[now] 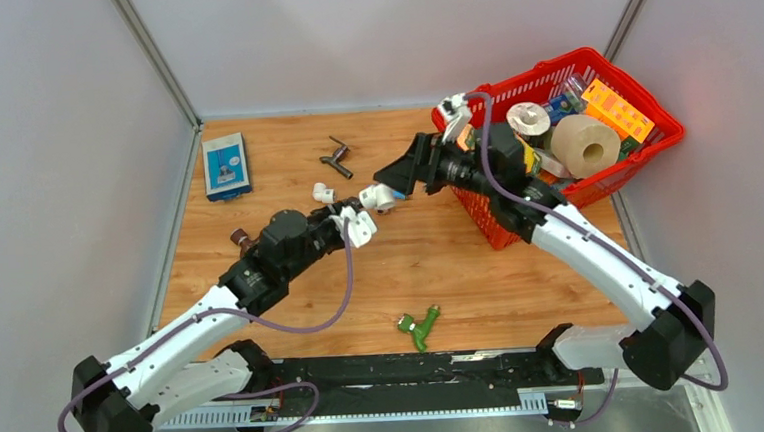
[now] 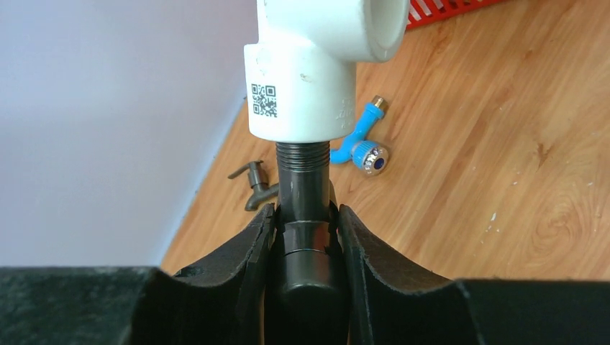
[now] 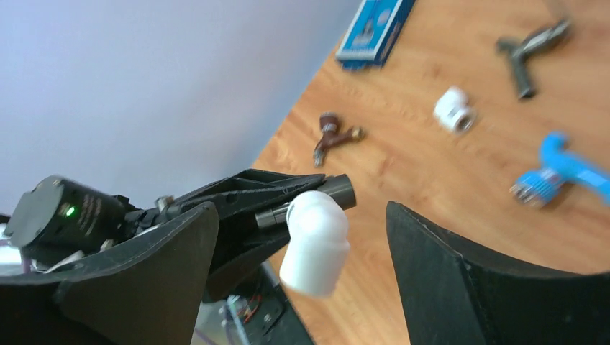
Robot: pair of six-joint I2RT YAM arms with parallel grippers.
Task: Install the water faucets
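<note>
This is a robot lab test cell. Plain pale walls (image 1: 53, 146) close 3 sides of a wood-look table (image 1: 441, 262), joined at the corners by metal posts (image 1: 153, 55). 2 arms (image 1: 194, 328) are bolted to a black rail (image 1: 407, 367) at the near edge, with purple cables (image 1: 316, 318) looping loose along them. The things on the table look like props: faucets (image 1: 334, 159) and white fittings (image 1: 323, 192) lie scattered, a blue box (image 1: 226, 165) sits by the left wall, and a red basket (image 1: 539, 69) holds mixed odds and ends. 1 fitting (image 2: 309, 72) carries a QR label (image 2: 264, 99), as catalogued test pieces do.
</note>
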